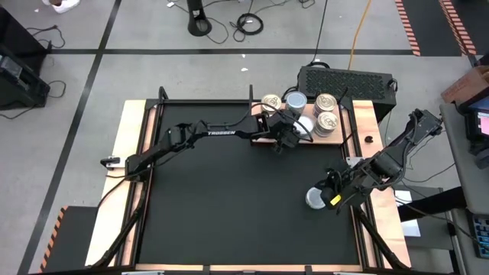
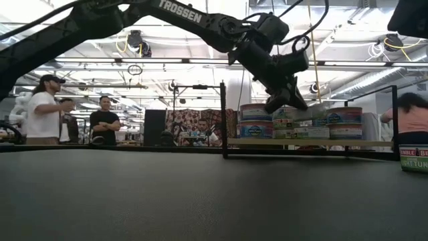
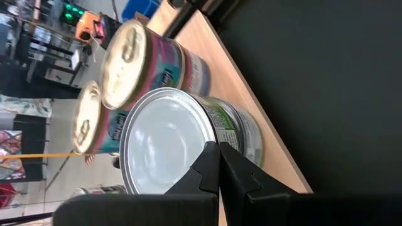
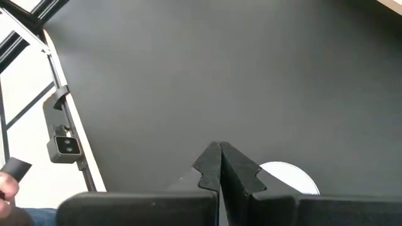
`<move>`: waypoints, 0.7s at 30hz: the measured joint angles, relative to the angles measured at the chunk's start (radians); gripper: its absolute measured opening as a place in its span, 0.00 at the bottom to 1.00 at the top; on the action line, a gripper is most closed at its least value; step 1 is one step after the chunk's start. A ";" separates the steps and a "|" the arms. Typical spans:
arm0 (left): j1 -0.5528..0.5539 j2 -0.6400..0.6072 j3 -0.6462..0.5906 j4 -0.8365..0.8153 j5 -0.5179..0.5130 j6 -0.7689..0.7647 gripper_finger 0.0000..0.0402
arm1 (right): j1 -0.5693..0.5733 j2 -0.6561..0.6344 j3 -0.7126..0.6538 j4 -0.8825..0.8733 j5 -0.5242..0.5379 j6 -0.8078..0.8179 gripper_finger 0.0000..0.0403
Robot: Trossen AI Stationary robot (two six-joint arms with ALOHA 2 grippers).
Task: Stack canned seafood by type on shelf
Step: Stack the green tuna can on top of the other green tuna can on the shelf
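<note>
Nearest, toward the right edge of the black surface (image 1: 229, 191), my right jaws (image 1: 333, 197) hang pressed together, holding nothing. A single silver-topped tin (image 1: 315, 198) stands on the mat well below their tips; in my right wrist view only a slice of its pale top (image 4: 290, 176) shows past my closed fingers (image 4: 239, 172). In the low view this same tin (image 2: 414, 158) sits at the right border, its label showing green and red with part of the word "TUNA".

Farther back, my left arm reaches across the surface to the shelf (image 1: 344, 122), the light wooden board lying at the far edge toward the right corner. My left jaws (image 1: 284, 139) are also shut and empty, poised above the board's near left part, their tips just over a white-topped tin (image 1: 304, 124). My left wrist view shows that tin (image 3: 169, 144) with a green label right in front of my closed fingers (image 3: 217, 169).

The rest of the canned seafood stands on the shelf: a gold-patterned tin (image 1: 270, 101) at its left end, a pale-blue-topped one (image 1: 296, 101) beside it, and two gold-patterned tins (image 1: 326, 112) to the right. From the low view they read as stacks two high (image 2: 255, 121).

Behind the shelf sits a black ventilated box (image 1: 344, 79). Beyond the surface, people (image 2: 105, 121) stand in the room.
</note>
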 joint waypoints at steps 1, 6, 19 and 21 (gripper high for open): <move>0.000 0.004 0.000 -0.004 0.000 0.000 0.00 | 0.000 -0.001 0.000 0.000 0.000 -0.001 0.00; 0.000 0.023 -0.001 0.004 0.000 0.003 0.00 | 0.000 -0.001 0.000 0.000 0.004 -0.002 0.00; -0.009 0.029 -0.001 0.081 -0.043 0.012 0.00 | 0.000 -0.001 0.000 0.003 0.004 -0.002 0.00; -0.012 0.027 -0.001 0.115 -0.043 0.014 0.00 | 0.000 -0.001 0.000 0.003 0.004 -0.002 0.00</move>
